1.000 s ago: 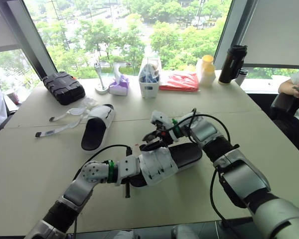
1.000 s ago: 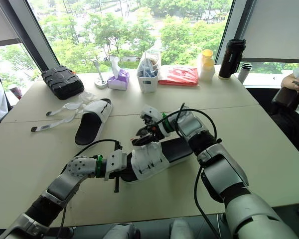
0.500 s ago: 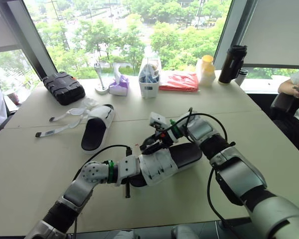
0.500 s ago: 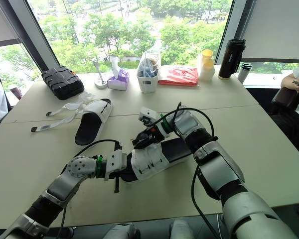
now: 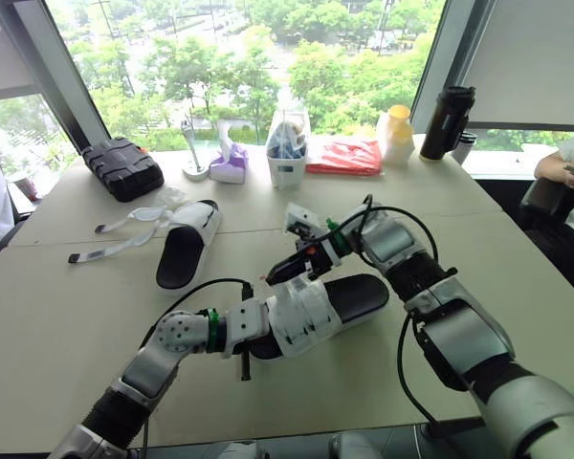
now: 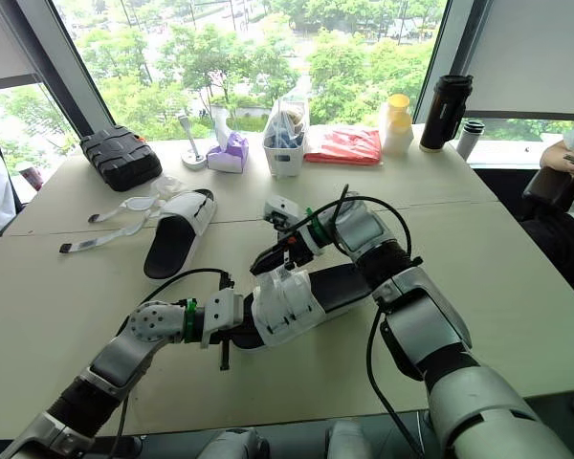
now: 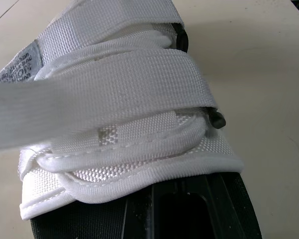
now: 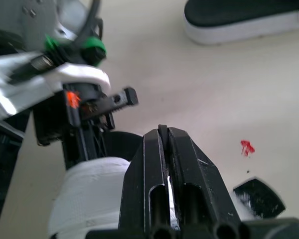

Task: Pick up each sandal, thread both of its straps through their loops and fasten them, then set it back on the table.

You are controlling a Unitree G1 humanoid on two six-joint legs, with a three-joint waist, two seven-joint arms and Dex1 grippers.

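Observation:
The near sandal point(image 5: 349, 298) has a black sole and white straps and lies across the table's middle. My left gripper point(image 5: 253, 335) holds it at one end, mostly hidden under the white upper point(image 7: 124, 114). My right gripper point(image 5: 275, 274) hovers just above the upper, shut on the thin end of a white strap point(image 8: 168, 185). The strap runs blurred across the left wrist view. A second sandal point(image 5: 187, 244) lies to the far left, with its loose white straps point(image 5: 124, 234) spread on the table beside it.
Along the window stand a black case point(image 5: 121, 167), a tissue box point(image 5: 228, 167), a white bin point(image 5: 287, 153), a red packet point(image 5: 344, 155), a yellow bottle point(image 5: 396, 134) and a black tumbler point(image 5: 447, 122). A person's arm point(image 5: 564, 167) rests at the right edge.
My right gripper has moved slightly up and to the left over the sandal's upper and just closed on the strap end. The left arm and the sandal have stayed put.

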